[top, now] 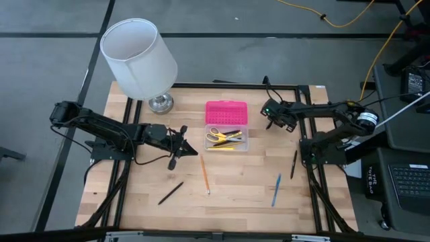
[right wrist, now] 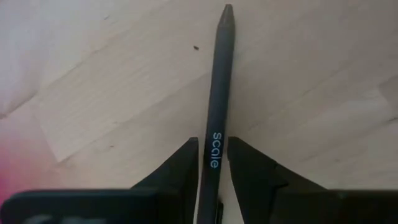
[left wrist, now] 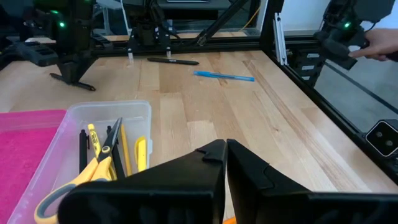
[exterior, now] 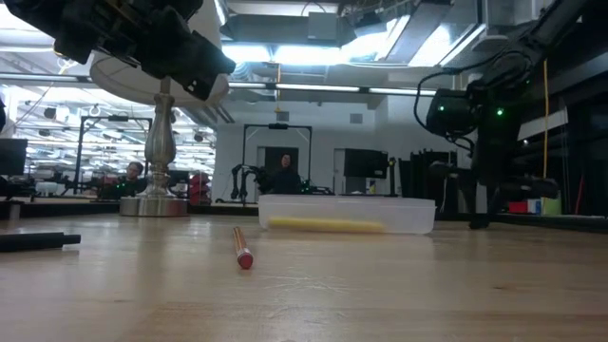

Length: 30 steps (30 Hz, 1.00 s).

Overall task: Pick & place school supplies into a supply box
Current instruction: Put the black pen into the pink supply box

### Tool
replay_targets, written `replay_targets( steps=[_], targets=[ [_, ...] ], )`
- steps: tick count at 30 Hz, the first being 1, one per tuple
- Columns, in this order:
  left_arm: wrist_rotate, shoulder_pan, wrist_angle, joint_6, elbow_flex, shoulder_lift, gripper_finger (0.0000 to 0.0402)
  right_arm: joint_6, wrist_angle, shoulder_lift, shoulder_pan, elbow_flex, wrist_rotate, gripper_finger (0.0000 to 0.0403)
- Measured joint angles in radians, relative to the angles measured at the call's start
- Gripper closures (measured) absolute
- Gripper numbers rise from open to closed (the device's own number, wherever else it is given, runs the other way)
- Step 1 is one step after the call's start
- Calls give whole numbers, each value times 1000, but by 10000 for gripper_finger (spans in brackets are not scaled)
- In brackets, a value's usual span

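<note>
Pink-lidded box (top: 227,138), set mid-table, is seen open with yellow scissors (top: 216,135) and several pens inside; four loose pens and pencils are spread over bare wood nearer the front edge. Right gripper (right wrist: 211,163), beside the box, is part open around a black pen (right wrist: 218,93); left gripper (top: 183,139), fingers pressed together, is held at the box's other side.

**Count of things on and over the tabletop**

Two dark arms work here, each with one claw: the left claw (top: 180,146) and the right claw (top: 272,118).

One clear supply box (top: 226,138) with one pink lid (top: 226,112) stands mid-tabletop. Inside it lie one pair of yellow-handled scissors (top: 216,135) and several thin pens and pencils, too closely packed to number.

Four loose pieces lie on the tabletop (top: 242,195): one orange pencil (top: 204,173), one blue pen (top: 276,189) and two black pens (top: 170,193) (top: 293,164). A fifth, a dark pencil (right wrist: 217,118) printed "scale", sits between the right claw's fingers.

One lamp (top: 142,60) with a white shade.
</note>
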Motion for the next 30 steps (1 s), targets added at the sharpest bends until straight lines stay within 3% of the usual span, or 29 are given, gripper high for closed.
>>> replay_targets(
  steps=[16, 30],
  targets=[
    [0, 0, 0, 0, 0, 0, 398, -72, -73, 31, -17, 44, -9, 309],
    [0, 0, 0, 0, 0, 0, 396, -387, -91, 31, -19, 43, -33, 362]
  ],
)
